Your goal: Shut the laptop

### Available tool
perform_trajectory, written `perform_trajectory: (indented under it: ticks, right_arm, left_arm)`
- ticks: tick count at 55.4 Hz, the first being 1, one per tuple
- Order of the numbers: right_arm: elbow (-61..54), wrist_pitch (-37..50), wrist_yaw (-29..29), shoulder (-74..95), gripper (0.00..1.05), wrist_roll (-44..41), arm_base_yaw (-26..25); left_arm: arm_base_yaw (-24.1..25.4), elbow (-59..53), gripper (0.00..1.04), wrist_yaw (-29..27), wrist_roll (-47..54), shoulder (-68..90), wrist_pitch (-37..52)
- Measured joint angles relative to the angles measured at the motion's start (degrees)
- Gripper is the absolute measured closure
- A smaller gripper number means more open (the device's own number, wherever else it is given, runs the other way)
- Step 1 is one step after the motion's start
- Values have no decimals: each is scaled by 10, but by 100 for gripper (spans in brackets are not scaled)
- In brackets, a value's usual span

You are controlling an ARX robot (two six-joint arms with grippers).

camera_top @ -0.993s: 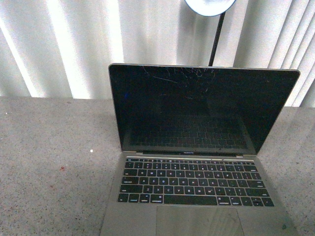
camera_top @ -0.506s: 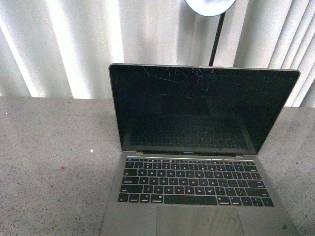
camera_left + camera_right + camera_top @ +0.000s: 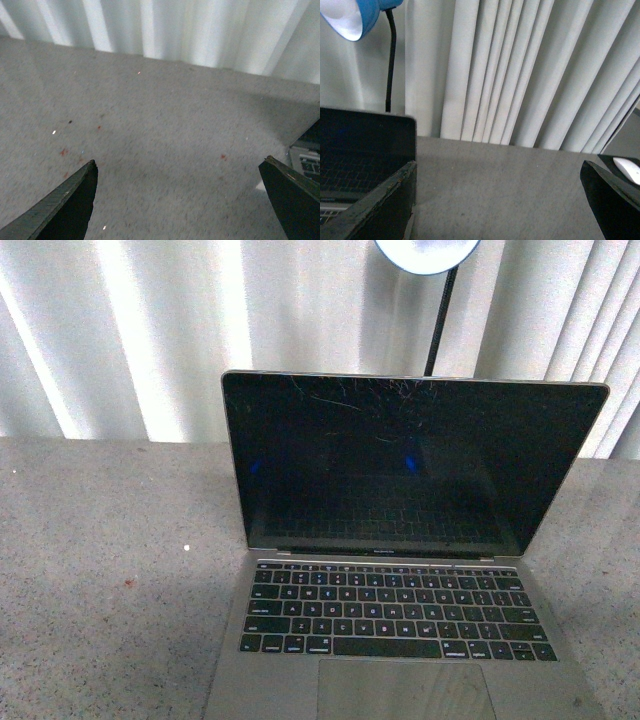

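Filling the back of the room, a pale pleated curtain (image 3: 150,330) hangs in vertical folds, lit in bright stripes. Below it we see a grey speckled tabletop (image 3: 100,570) running across the front view. The laptop (image 3: 400,640) sits on that tabletop toward 5 o'clock, open, its lid raised near upright. Its black screen (image 3: 400,460) is scratched along the upper edge and carries two small blue glints. Black keys (image 3: 395,610) and a wide trackpad (image 3: 405,690) face us.

Behind the lid, at 12 to 1 o'clock, a lamp (image 3: 427,252) with a blue shade stands on a thin black stem.

The left gripper (image 3: 179,165) hovers over bare tabletop, dark fingers spread wide with nothing between them; a corner of the laptop shows beside one finger. The right gripper (image 3: 498,167) is likewise spread wide and empty, the lid showing behind one finger. A white rounded object (image 3: 627,170) lies beyond the other.

Small red specks (image 3: 222,157) and a white fleck (image 3: 186,547) dot the surface. Lettering under the screen and the key legends are too small for us to read.
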Motion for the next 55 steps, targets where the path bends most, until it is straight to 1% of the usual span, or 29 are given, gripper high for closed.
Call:
perform_trajectory:
  ticks: [6,11,16,19,21,24,27,30,35,42,46,48,55]
  right_arm:
    - [57,64,-72,117,7,-15,-70]
    - [109,84,-124,198,7,-28,-113]
    - [153,94,-158,260,7,-51,-139]
    - [186,95,-183,300,7,-76,-155]
    - [207,98,-196,325,7,-94,-163]
    - [246,103,-218,363,7,-124,-175]
    - [284,103,-256,398,7,-150,-184]
    - [311,103,-278,422,7,-174,-188]
    - [353,93,-313,463,7,-246,-193]
    - [405,40,-345,509,7,-341,-194]
    - [440,13,-376,538,7,-390,-192]
    - [455,9,-388,550,7,-405,-189]
    - [498,-12,-398,579,7,-430,-174]
  left_arm:
    - [6,49,7,47,20,125,97]
    - [6,90,7,75,39,201,135]
    - [7,142,7,100,62,272,155]
    - [7,172,7,103,79,309,165]
    - [7,197,7,115,97,336,167]
    - [7,249,7,122,143,389,178]
    - [5,298,7,141,189,430,180]
    - [1,334,7,164,222,455,169]
    - [-14,393,7,200,290,490,128]
    - [-37,461,7,229,375,529,52]
    - [-51,500,7,246,419,552,5]
    - [-59,524,7,248,442,566,-17]
    - [-76,590,7,254,495,601,-74]
